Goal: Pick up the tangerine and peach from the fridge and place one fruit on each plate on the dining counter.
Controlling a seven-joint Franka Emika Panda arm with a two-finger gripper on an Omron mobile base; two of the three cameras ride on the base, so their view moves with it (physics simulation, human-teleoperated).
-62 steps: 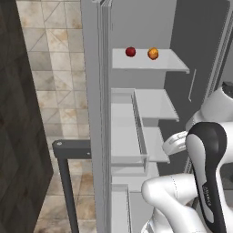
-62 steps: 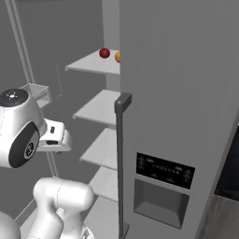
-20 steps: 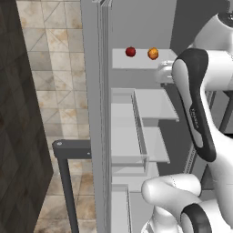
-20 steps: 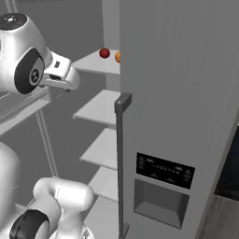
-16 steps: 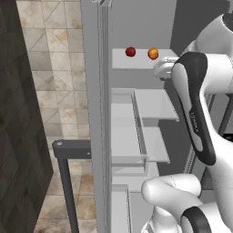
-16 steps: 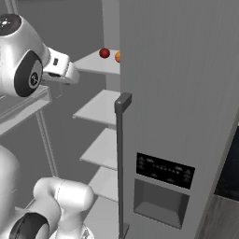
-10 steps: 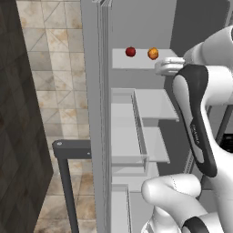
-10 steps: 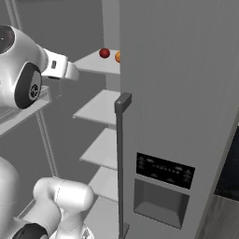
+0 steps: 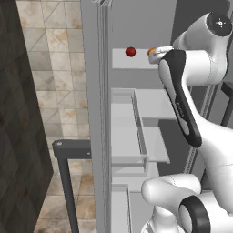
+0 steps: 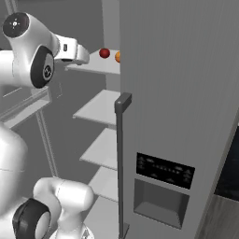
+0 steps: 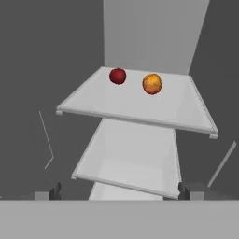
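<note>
The peach (image 11: pixel 152 84), red-orange with a yellowish blush, sits on the top shelf (image 11: pixel 135 105) of the open fridge (image 10: pixel 177 116), toward the back and slightly right of the shelf's middle in the hand view. Just beside it, to its left and a little farther back, lies a dark red ball (image 11: pixel 117 75); the two are near each other but apart. The gripper (image 11: pixel 122 191) hangs in front of the shelf and well short of the fruit, with its fingers (image 11: pixel 55 190) released and spread wide, one tip at each lower corner of the hand view, nothing between them. The peach lies ahead of the gap, a bit right of its centre line. In the left base view the arm's white wrist covers most of the peach (image 9: pixel 150 51), while the ball (image 9: pixel 130 51) shows clear on the shelf. Below the top shelf a second pale shelf (image 11: pixel 133 161) juts out. From the right base view the fridge's closed grey door with its dark handle (image 10: pixel 120 163) hides half of the peach (image 10: pixel 117 56).
</note>
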